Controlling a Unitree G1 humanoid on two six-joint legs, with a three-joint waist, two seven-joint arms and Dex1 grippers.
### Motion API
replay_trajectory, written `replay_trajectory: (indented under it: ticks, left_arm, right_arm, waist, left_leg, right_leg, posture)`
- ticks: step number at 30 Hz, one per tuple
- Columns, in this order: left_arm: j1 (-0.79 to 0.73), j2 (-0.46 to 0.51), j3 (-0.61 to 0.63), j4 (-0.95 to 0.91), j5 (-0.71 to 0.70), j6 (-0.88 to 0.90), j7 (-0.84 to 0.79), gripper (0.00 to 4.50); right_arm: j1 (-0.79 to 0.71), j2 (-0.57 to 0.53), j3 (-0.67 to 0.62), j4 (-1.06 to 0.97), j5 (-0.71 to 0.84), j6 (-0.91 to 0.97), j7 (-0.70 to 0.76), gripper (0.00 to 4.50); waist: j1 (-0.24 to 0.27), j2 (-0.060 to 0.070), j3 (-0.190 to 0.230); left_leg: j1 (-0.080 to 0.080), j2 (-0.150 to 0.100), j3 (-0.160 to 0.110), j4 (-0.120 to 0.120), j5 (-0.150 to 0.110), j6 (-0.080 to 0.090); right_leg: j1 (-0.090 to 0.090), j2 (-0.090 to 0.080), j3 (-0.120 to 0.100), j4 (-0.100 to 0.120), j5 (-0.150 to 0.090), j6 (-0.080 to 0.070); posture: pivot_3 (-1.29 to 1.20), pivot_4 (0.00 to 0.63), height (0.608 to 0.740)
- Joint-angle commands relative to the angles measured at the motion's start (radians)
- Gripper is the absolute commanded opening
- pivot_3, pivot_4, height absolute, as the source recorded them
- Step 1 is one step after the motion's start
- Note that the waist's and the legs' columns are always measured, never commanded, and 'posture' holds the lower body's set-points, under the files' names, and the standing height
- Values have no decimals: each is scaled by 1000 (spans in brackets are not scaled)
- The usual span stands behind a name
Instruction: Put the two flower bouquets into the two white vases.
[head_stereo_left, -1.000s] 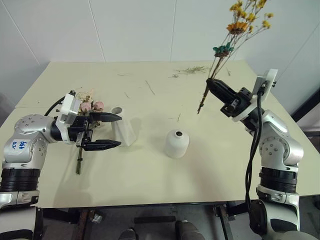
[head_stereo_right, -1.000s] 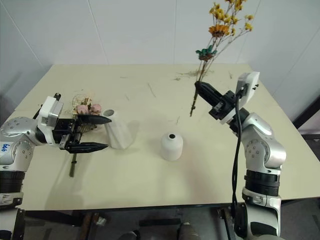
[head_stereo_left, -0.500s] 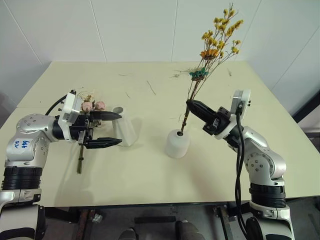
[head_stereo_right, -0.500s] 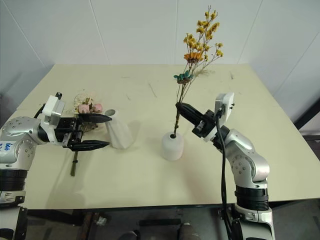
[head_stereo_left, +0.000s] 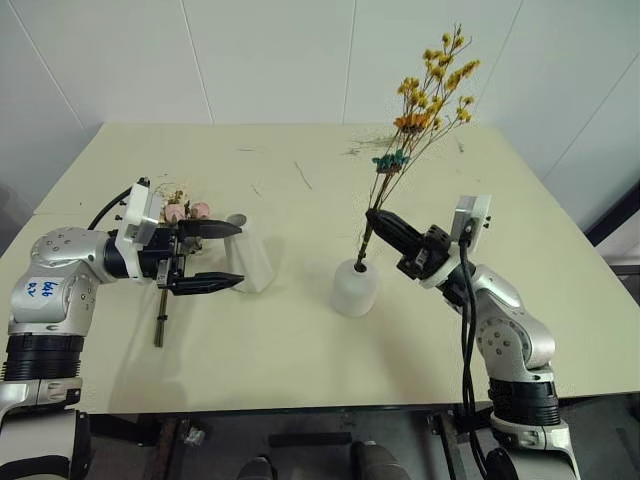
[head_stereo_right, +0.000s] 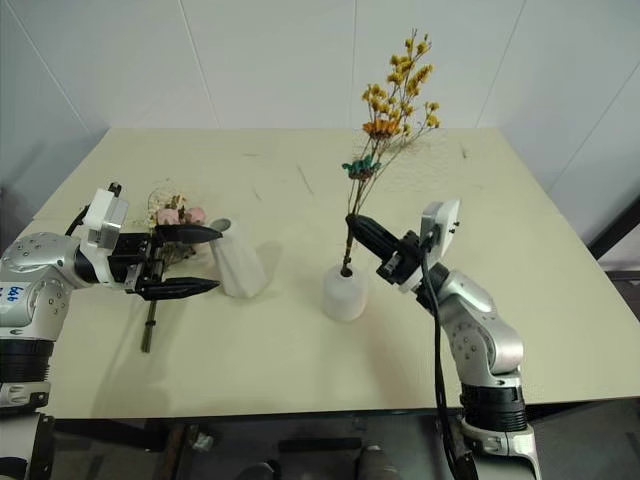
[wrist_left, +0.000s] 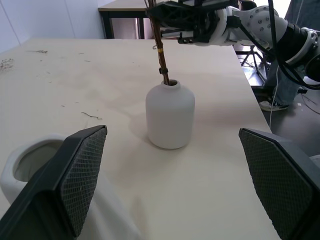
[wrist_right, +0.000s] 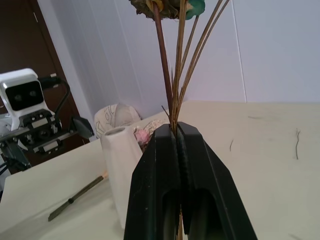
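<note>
Step in hand: we had the yellow-orange spray (head_stereo_left: 425, 95) pinched by its stems in the right gripper (head_stereo_left: 372, 217), fingers closed tight on them, and the stem ends were entering the mouth of the short rounded vase (head_stereo_left: 355, 287), as the left wrist view showed.
Next move: we judged the stems needed lowering further, then a clean release so the spray would lean on the rim and not tip out.
Left gripper: our left gripper (head_stereo_left: 232, 256) hung with fingers spread wide and empty, just left of the tall faceted vase (head_stereo_left: 250, 260).
Second bouquet: the pink rose bouquet (head_stereo_left: 178, 218) lay on the table (head_stereo_left: 300, 350) at the left, behind that gripper, not yet placed.
Around: loose dried sprigs (head_stereo_left: 380, 142) lay scattered on the far side.
In the way: we saw nothing blocking the short vase; the narrow mouth was the only difficulty.
</note>
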Motion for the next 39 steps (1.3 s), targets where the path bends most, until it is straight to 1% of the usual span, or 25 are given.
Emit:
replay_trajectory:
  ticks: [1, 13, 19, 26, 27, 29, 30, 31, 33, 36, 39]
  left_arm:
    - [4, 12, 39, -39, -15, -1, 9, 4500]
    - [-9, 12, 41, -35, -15, -1, 20, 4500]
    - [-22, 8, 37, -31, -13, -6, 22, 4500]
    - [-33, 8, 37, -13, -8, -16, 19, 4500]
    - [-33, 10, 39, -12, -8, -18, 19, 4500]
    - [-30, 13, 43, -12, -9, -19, 20, 4500]
    - [-29, 15, 45, -11, -9, -20, 20, 4500]
    - [-27, 15, 47, -11, -10, -19, 21, 4500]
    - [-17, 18, 55, -18, -13, -17, 26, 4500]
    - [6, 27, 75, -30, -14, -14, 35, 4500]
    - [31, 43, 95, -39, -13, -10, 42, 4500]
  right_arm:
    - [20, 2, 9, -20, -15, -51, 15, 22]
    - [59, -6, 27, 33, -81, -167, 43, 22]
    - [48, -10, 19, 47, -92, -201, 47, 22]
    - [86, -10, 57, 27, -108, -229, 89, 22]
    - [90, -10, 64, 26, -127, -251, 90, 455]
    - [94, -11, 69, 24, -140, -270, 87, 942]
    - [95, -11, 68, 24, -137, -270, 87, 1364]
    - [96, -12, 66, 22, -133, -271, 87, 1657]
    - [109, -30, 59, -1, -133, -276, 93, 2393]
    - [124, -79, 40, -33, -132, -270, 102, 3378]
    - [140, -132, 18, -47, -125, -258, 105, 3378]
  waist:
    - [-1, 0, 0]
    - [2, 0, 0]
    - [1, 0, 0]
    - [2, 0, 0]
    - [2, 0, 0]
    - [1, 0, 0]
    - [0, 0, 0]
    - [0, 0, 0]
    - [1, 0, 0]
    - [2, 0, 0]
    - [4, 0, 0]
  left_leg:
    - [0, 0, 0, 0, 0, 0]
    - [1, 0, 0, 0, 0, 0]
    - [1, 0, 0, 0, 0, 0]
    - [1, 0, 0, 0, 0, 0]
    - [1, 0, 0, 0, 0, 0]
    - [1, 0, 0, 0, 0, 0]
    - [1, 0, 0, 0, 0, 0]
    - [1, 0, 0, 0, 0, 0]
    - [1, 0, 0, 0, 0, 0]
    - [1, 0, 0, 0, 0, 0]
    - [1, 0, 0, 0, 0, 0]
  right_leg:
    - [0, 0, 0, 0, 0, 0]
    - [1, 0, 0, 0, 0, 0]
    - [1, 0, 0, 0, 0, 0]
    - [1, 0, 0, 0, 0, 0]
    - [1, 0, 0, 0, 0, 0]
    - [1, 0, 0, 0, 0, 0]
    - [1, 0, 0, 0, 0, 0]
    - [1, 0, 0, 0, 0, 0]
    - [1, 0, 0, 0, 0, 0]
    - [1, 0, 0, -1, 0, 0]
    - [1, 0, 0, -1, 0, 0]
  posture:
    - [0, 150, 740]
    - [0, 150, 740]
    - [0, 150, 740]
    - [0, 150, 740]
    - [0, 150, 740]
    - [0, 150, 740]
    - [0, 150, 740]
    - [0, 150, 740]
    - [0, 150, 740]
    - [0, 150, 740]
    - [0, 150, 740]
